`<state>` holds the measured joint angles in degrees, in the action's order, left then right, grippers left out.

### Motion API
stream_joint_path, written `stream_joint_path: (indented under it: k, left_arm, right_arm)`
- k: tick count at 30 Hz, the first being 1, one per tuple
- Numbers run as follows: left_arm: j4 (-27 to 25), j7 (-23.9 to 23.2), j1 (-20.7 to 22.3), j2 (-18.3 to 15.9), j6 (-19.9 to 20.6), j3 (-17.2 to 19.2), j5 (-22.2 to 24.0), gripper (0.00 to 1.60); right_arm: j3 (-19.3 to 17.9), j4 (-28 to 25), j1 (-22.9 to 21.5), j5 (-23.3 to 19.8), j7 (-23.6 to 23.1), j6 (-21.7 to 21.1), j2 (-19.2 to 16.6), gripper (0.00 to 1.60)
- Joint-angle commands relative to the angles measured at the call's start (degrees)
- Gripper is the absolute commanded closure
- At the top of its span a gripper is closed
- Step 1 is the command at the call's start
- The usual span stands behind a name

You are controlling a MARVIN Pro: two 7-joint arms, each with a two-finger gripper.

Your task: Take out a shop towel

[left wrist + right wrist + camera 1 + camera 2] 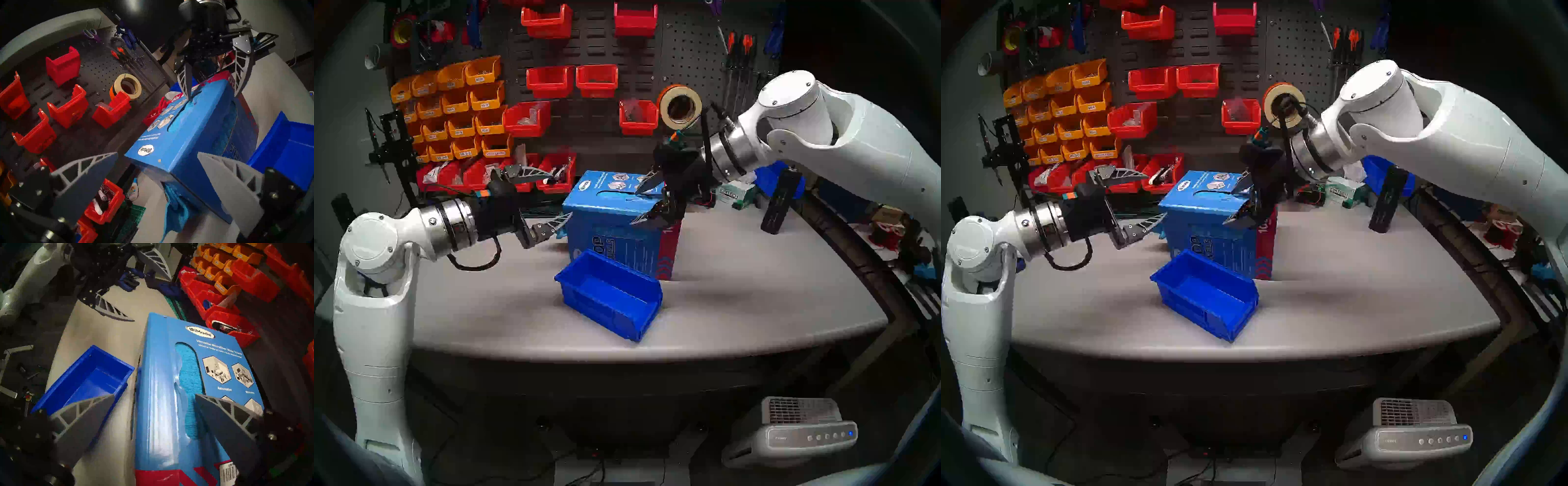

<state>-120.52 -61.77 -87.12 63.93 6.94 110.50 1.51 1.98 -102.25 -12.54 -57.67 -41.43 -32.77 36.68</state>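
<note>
The blue carton (619, 237) stands mid-table. The light blue shop towel (188, 378) shows through the slot in its top. More light blue cloth (176, 212) hangs out low at the carton's left side. My right gripper (633, 209) is open and empty, astride the carton's top front edge. One finger (226, 422) lies over the slot, the other (81, 419) is off the front face. My left gripper (561, 193) is open and empty just left of the carton, its lower fingertip close to the carton's left face.
An empty blue bin (609, 298) lies against the carton's front. A green-and-white tissue box (734, 197) and an upright black object (778, 203) stand at the back right. Red bins (551, 173) line the back under the pegboard. The grey table (755, 288) shows right of the carton.
</note>
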Motion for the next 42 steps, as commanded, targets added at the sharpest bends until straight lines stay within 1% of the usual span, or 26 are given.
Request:
stream_joint_path:
  k: [1,5,9,12,15,20,21,22,23,32,35,38,41,42]
  left_arm:
    - [-2.0,0.2,0.1,0.8,0.0,2.1,1.8,0.00]
    - [-2.4,0.6,-0.7,1.9,0.2,3.1,2.2,0.00]
    - [-2.7,1.0,-1.3,3.0,0.9,4.6,3.1,0.00]
    - [-2.8,0.9,-1.9,3.4,1.2,5.7,3.5,0.00]
    - [-2.8,0.7,-2.4,3.7,1.1,6.7,3.7,0.00]
    - [-2.7,0.5,-3.1,4.0,0.9,7.7,3.9,0.00]
    - [-2.6,0.5,-3.1,4.1,0.9,7.9,3.9,0.00]
    - [-2.5,0.4,-3.2,4.2,0.8,8.0,4.0,0.00]
    - [-2.5,0.4,-3.2,4.2,0.8,8.1,4.0,0.00]
    - [-2.0,0.0,-3.2,4.4,0.3,8.3,4.0,0.00]
    - [-1.8,0.1,-2.8,4.4,0.3,8.0,3.9,0.00]
    - [-1.5,0.2,-2.5,4.4,0.2,7.6,3.7,0.00]
    - [-1.4,0.3,-2.2,4.4,0.1,7.1,3.4,0.00]
    - [-1.3,0.3,-2.2,4.3,0.0,6.9,3.3,0.00]
  right_arm:
    - [-1.2,-1.6,-1.6,0.4,3.6,-2.5,1.6,0.00]
    - [-0.1,-1.8,-1.2,1.1,4.5,-3.8,1.9,0.00]
    - [0.7,-1.2,-0.9,1.8,4.9,-4.2,2.3,0.00]
    - [1.1,-0.7,-1.2,2.5,4.4,-4.2,2.7,0.00]
    - [1.8,-0.1,-1.9,4.5,4.0,-4.2,3.7,0.00]
    - [1.8,1.3,-2.0,5.0,4.0,-4.1,4.9,0.00]
    - [1.5,1.2,-1.7,5.2,5.0,-3.7,4.9,0.33]
    - [1.4,1.3,-1.6,5.1,5.3,-3.7,5.0,1.28]
    - [1.4,1.5,-1.7,5.1,5.1,-3.9,5.2,1.60]
    - [0.7,1.0,-0.8,4.1,7.1,-3.6,5.2,1.60]
    - [-1.1,0.4,0.2,1.9,9.4,-2.6,4.5,1.60]
    - [-3.5,0.1,1.8,-1.5,12.7,-0.8,3.7,1.60]
    - [-4.5,-0.8,2.9,-3.2,15.6,0.5,2.6,1.60]
    - [-4.9,-1.0,3.3,-3.9,15.8,0.9,2.0,1.60]
